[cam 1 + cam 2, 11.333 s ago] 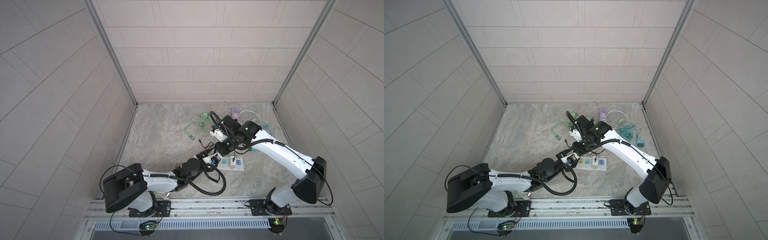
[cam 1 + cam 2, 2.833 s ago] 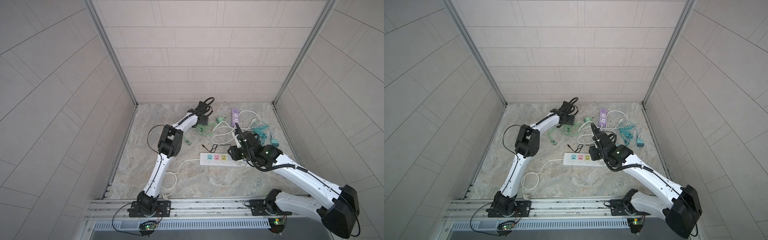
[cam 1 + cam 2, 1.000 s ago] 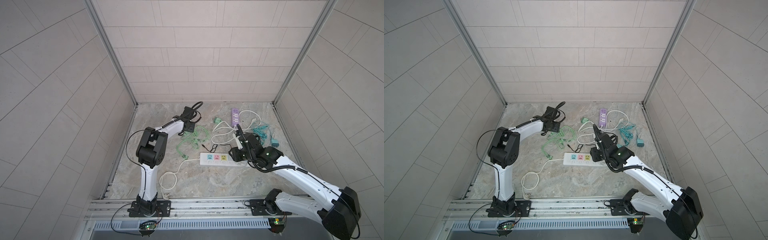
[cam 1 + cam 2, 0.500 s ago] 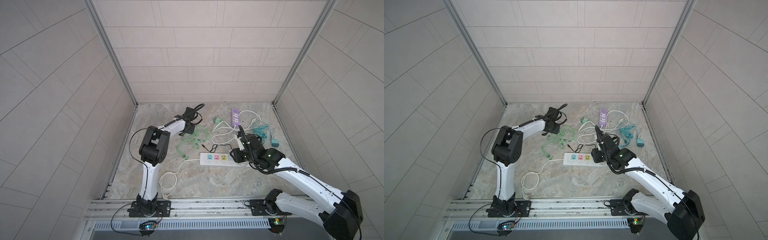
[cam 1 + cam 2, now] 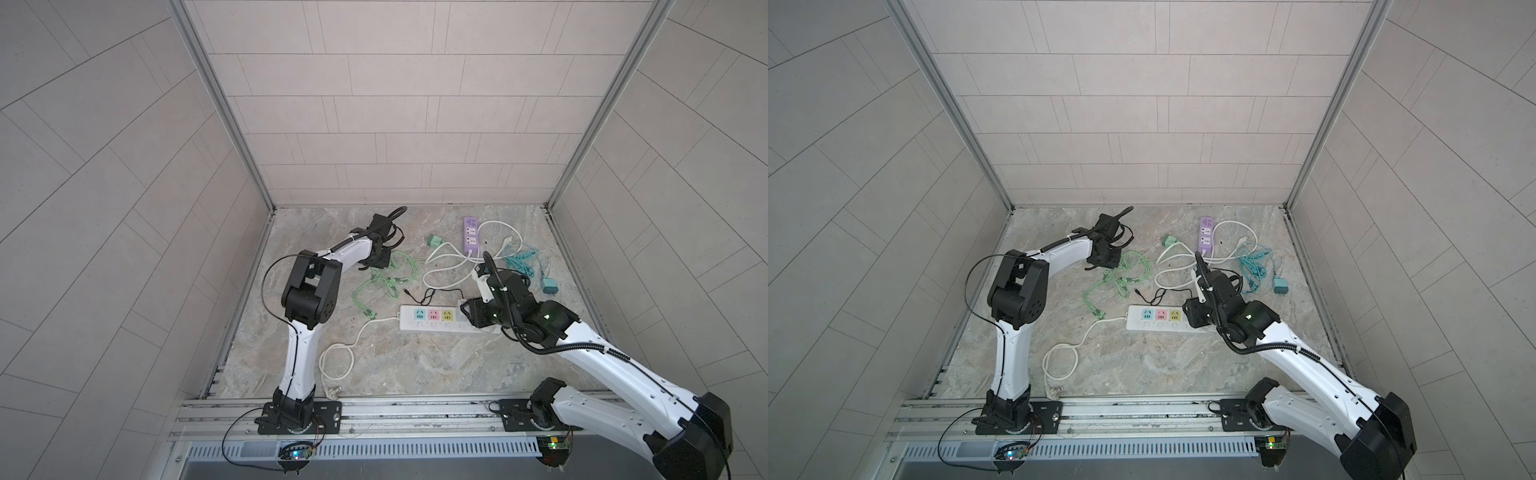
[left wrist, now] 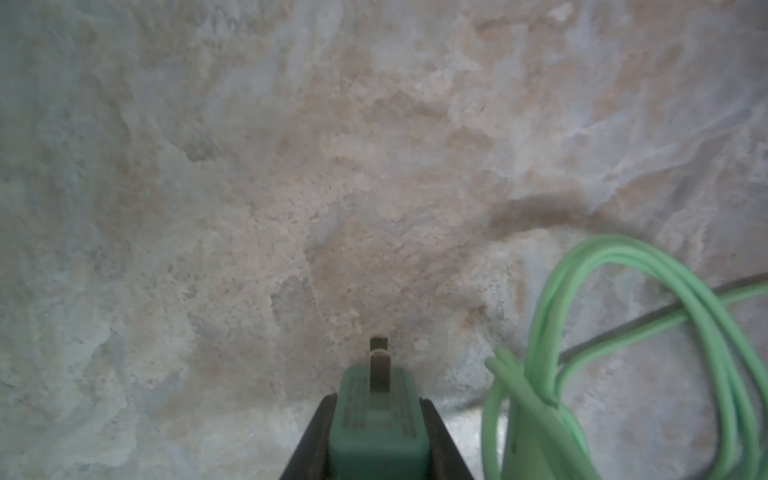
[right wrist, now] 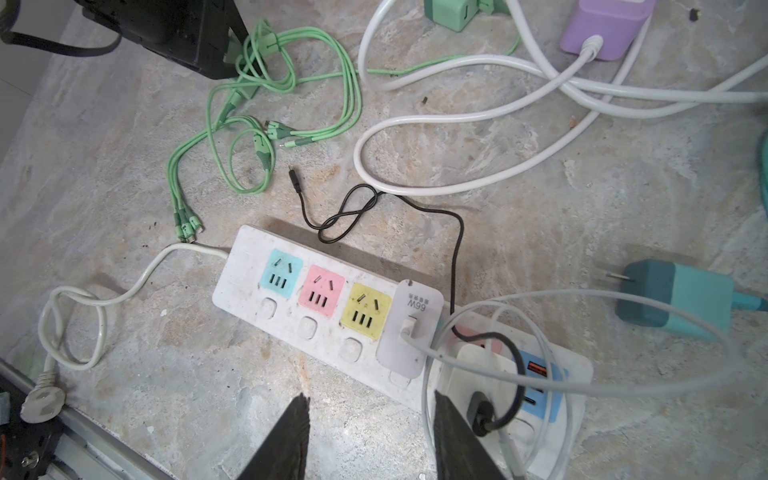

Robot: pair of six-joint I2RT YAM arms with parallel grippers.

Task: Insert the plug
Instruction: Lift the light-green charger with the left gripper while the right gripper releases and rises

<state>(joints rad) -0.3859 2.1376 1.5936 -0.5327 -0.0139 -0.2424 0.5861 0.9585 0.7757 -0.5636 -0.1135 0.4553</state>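
In the left wrist view my left gripper (image 6: 376, 411) is shut on a dark green plug (image 6: 376, 419), whose metal prong (image 6: 379, 365) points at the stone floor. In both top views this gripper (image 5: 380, 259) (image 5: 1106, 257) is low at the back left, beside the coiled light green cable (image 5: 382, 278) (image 5: 1121, 274) (image 6: 623, 311). The white power strip (image 5: 432, 322) (image 5: 1154, 318) (image 7: 291, 291) lies mid-floor with blue, pink and yellow sockets free. My right gripper (image 7: 370, 401) (image 5: 471, 316) (image 5: 1192, 313) is open at the strip's right end, holding nothing.
A grey 66W charger (image 7: 409, 328) and a white adapter (image 7: 486, 374) sit in the strip. Nearby lie a thin black cable (image 7: 345, 212), white cable loops (image 7: 457, 124), a purple strip (image 5: 471, 235), a second green plug (image 5: 435, 241) and a teal charger (image 7: 681, 299). Tiled walls enclose three sides.
My left gripper has closed on the green plug over the last second, staying by the green cable. The right arm has barely moved.
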